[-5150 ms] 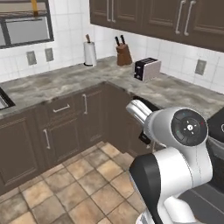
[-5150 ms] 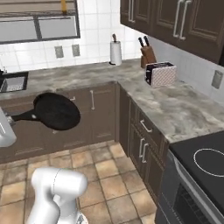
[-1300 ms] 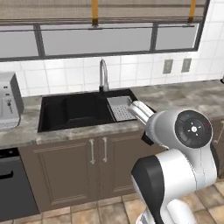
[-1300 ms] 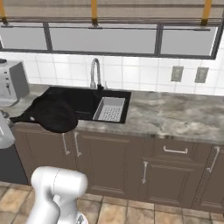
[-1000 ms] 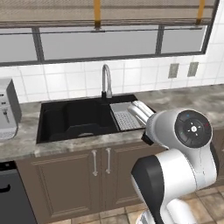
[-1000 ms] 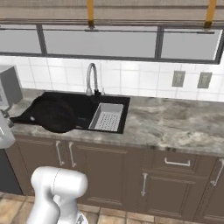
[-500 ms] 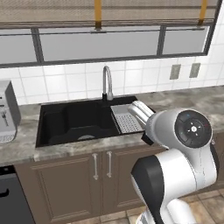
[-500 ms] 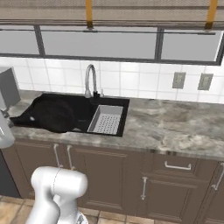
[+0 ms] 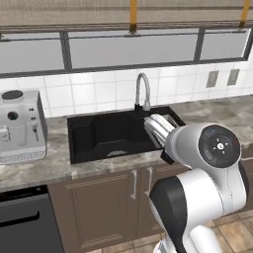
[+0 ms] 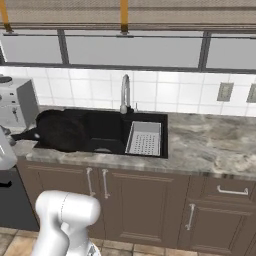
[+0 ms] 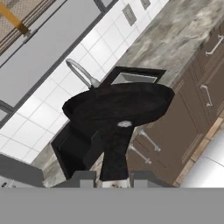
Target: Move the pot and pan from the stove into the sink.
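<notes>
1. Gripper [image 11: 113, 178] clenched on the handle of the pan [image 11: 120, 107]; in the hand view the two dark tips sit either side of the handle's black end, and the pan's round black body spreads beyond them.
2. In the right base view the pan [image 10: 62, 131] hangs over the left part of the sink [image 10: 162, 142], its handle running out to the left past the near counter edge (black on black, so the outline is hard to read against the basin).
3. Whether the pan touches the basin floor or rim cannot be told from either view.
4. Sink is a black recessed basin set in a mottled grey-brown counter [image 10: 210, 145]. The chrome tap [image 10: 124, 92] rises at the far edge, about mid-basin.
5. Grey strainer tray [image 10: 144, 138] lies in the right part of the sink, well to the right of the pan.
6. Left of the sink, on the counter, stands a silver coffee machine [image 9: 21, 126] against the white tiled wall.
7. Dark wood cabinets [image 10: 145, 205] with steel handles below the counter; a window [image 10: 130, 50] runs along above the tiles.
8. In the left base view the arm's white body stands in front of the right end of the sink [image 9: 79, 143].
</notes>
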